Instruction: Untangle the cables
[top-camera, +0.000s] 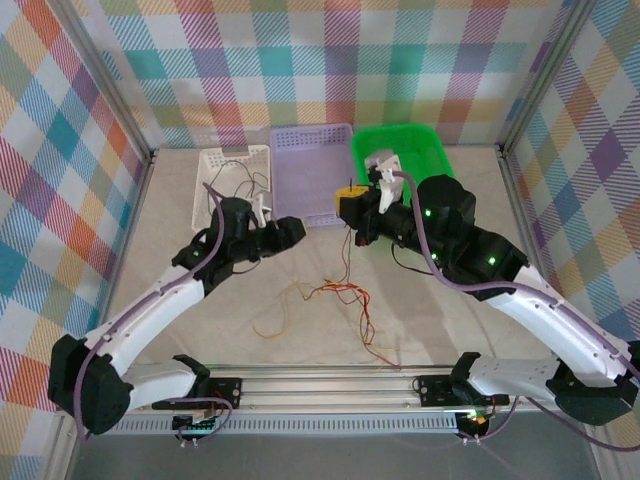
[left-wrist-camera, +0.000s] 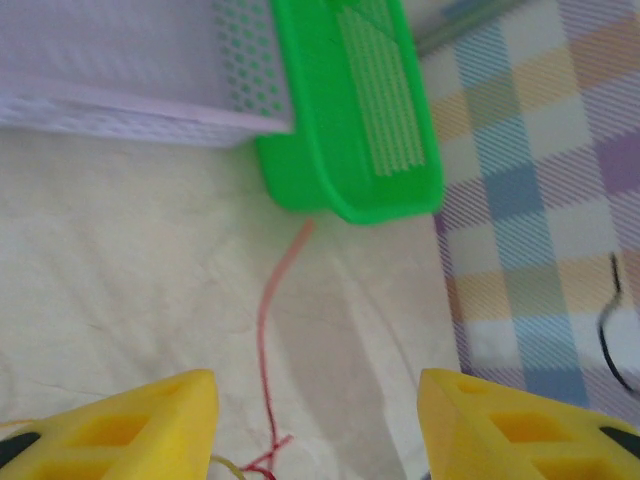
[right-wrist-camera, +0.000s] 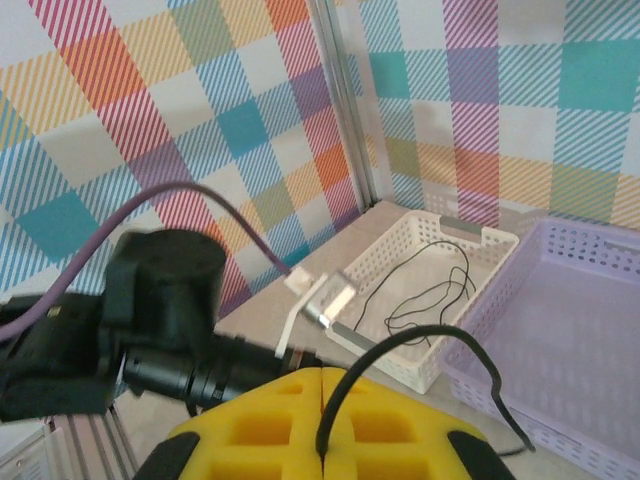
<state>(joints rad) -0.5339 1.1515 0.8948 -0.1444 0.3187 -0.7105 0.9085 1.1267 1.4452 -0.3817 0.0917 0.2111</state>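
While the right fingers (right-wrist-camera: 270, 425) sat pressed together with a black cable (right-wrist-camera: 470, 350) pinched in the seam between them, the left fingers (left-wrist-camera: 130, 425) stood well apart above the worktop (left-wrist-camera: 120, 260).

From above, the cables (top-camera: 335, 295) lay as a loose tangle on the middle of the worktop (top-camera: 180, 240), between the two arms. They were very thin red and orange-yellow strands that curled and crossed one another. One thin strand ran up from the tangle toward the right fingers (top-camera: 350, 200); it was red. More thin black cables (top-camera: 240, 172) lay coiled in a white basket (top-camera: 215, 160) at the far left. A purple tray (top-camera: 312, 150) sat beside it and a green bin (top-camera: 425, 150) beyond that.

The left wrist view gave what the top view blurred. A single red wire (left-wrist-camera: 265, 340) lay flat on the worktop in the gap between the left fingers. It ran toward the near corner of the green bin (left-wrist-camera: 340, 120), which sat against the purple tray (left-wrist-camera: 120, 70).

The right wrist view showed the grip itself. The black cable rose from between the closed fingers, arched over and dropped to the right in front of the purple tray (right-wrist-camera: 580, 300). Behind it, the white basket (right-wrist-camera: 400, 365) held its black loops (right-wrist-camera: 420, 290).

The top view placed the left fingers (top-camera: 290, 232) near the purple tray's front edge.
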